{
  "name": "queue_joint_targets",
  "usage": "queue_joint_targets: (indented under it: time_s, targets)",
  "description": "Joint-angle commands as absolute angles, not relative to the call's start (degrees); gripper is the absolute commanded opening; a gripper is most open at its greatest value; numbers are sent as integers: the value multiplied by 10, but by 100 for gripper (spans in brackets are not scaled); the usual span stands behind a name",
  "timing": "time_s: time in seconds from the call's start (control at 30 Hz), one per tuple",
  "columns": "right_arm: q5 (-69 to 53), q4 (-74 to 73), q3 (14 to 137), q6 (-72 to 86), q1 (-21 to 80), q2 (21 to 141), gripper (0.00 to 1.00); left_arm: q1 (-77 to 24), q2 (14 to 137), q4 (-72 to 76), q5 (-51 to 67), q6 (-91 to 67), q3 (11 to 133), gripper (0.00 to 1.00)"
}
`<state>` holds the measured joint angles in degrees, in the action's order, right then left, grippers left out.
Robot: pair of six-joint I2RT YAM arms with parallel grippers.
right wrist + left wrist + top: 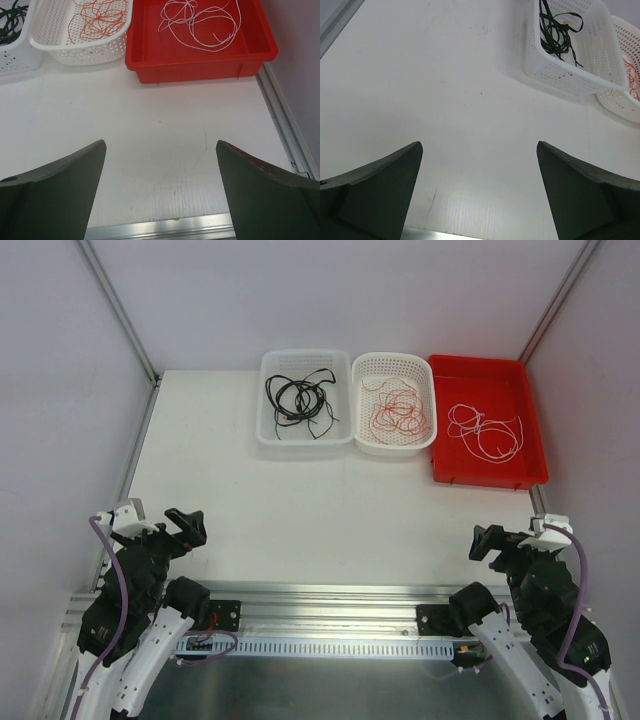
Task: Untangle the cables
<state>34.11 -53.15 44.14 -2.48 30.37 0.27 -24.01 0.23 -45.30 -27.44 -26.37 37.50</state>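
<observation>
Left fingers [375,195] and right fingers [265,195] gape empty at the worktop's [300,510] near edge; black cables [297,400], orange-red cables [400,412] and white cables [483,430] lie apart along its far edge.

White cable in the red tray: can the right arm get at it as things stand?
Probably yes. The right gripper is open, the table between it and the red tray is bare, the tray is open-topped, and the white cable lies loose inside with nothing over it.
</observation>
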Motion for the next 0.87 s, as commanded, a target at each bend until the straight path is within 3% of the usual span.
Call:
queue_joint_targets:
  time_s: [0.0, 0.83]
  targets:
    - [359, -507, 432, -20, 301, -52, 97, -241, -93, -450, -305, -275, 374, 99]
    - [349, -499, 421, -26, 302, -71, 97, -236, -91, -452, -312, -279, 368, 99]
